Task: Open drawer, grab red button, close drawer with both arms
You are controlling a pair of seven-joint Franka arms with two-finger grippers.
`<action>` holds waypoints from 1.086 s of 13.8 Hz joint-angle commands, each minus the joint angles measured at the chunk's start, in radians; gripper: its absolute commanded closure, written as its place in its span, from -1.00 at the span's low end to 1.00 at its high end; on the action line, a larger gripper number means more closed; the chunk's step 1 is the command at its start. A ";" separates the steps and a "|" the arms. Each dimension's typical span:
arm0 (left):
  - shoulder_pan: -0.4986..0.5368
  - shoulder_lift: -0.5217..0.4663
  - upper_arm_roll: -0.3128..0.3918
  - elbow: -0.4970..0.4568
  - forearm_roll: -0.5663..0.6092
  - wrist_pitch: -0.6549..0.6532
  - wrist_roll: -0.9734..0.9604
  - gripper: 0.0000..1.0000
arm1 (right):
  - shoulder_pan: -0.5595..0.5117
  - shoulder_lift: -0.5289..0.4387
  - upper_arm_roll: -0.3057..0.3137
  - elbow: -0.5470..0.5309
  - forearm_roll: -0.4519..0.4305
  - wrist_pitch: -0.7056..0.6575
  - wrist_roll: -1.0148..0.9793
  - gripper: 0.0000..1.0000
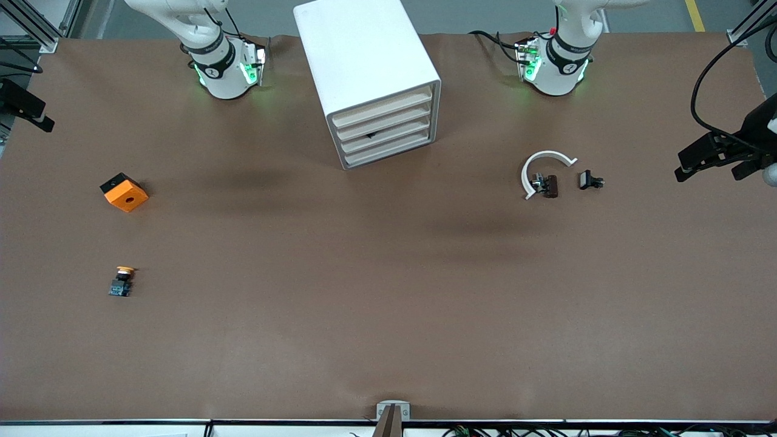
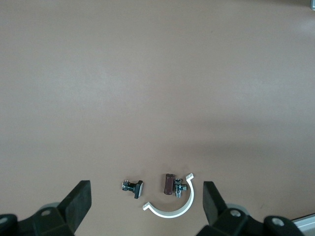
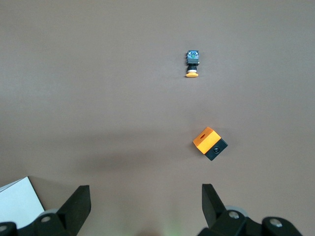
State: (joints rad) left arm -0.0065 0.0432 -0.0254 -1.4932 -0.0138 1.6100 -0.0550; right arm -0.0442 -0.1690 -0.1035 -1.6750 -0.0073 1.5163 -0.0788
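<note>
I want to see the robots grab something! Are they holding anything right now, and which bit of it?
Nothing is held. The left gripper is open above bare table near the white clip; the right gripper is open too, with the orange cube lying loose on the table.

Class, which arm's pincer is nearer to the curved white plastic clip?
Left. The left pincer hangs open over the curved white plastic clip; the right pincer hangs open near the orange cube, toward the right arm's end.

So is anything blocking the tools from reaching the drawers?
Nothing visible. The left tool, open, hangs near the white clip; the right tool, open, near the orange cube. Only table and a few small things lie between them and the shut drawers.
</note>
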 commanded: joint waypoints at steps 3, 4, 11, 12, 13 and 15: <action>0.003 0.007 -0.007 0.013 0.012 -0.027 0.012 -1.00 | -0.005 -0.023 0.001 -0.022 -0.008 0.001 -0.009 -1.00; 0.008 0.006 -0.007 0.014 0.009 -0.027 0.007 -1.00 | -0.005 -0.023 0.001 -0.022 -0.008 0.001 -0.009 -1.00; -0.009 0.142 -0.010 0.005 -0.005 -0.024 -0.005 -1.00 | -0.003 -0.023 0.001 -0.022 -0.008 0.001 -0.010 -1.00; -0.016 0.167 -0.010 0.005 -0.005 -0.024 -0.005 -1.00 | -0.003 -0.023 0.001 -0.022 -0.008 0.001 -0.010 -1.00; -0.027 0.181 -0.010 0.005 -0.005 -0.022 -0.005 -1.00 | -0.003 -0.023 0.001 -0.022 -0.008 0.001 -0.010 -1.00; -0.044 0.225 -0.011 0.010 -0.005 -0.013 -0.014 -1.00 | -0.003 -0.023 0.001 -0.023 -0.008 0.001 -0.010 -1.00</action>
State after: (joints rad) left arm -0.0360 0.2368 -0.0327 -1.5045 -0.0146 1.5996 -0.0590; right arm -0.0443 -0.1690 -0.1044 -1.6750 -0.0073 1.5160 -0.0799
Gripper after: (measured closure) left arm 0.000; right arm 0.000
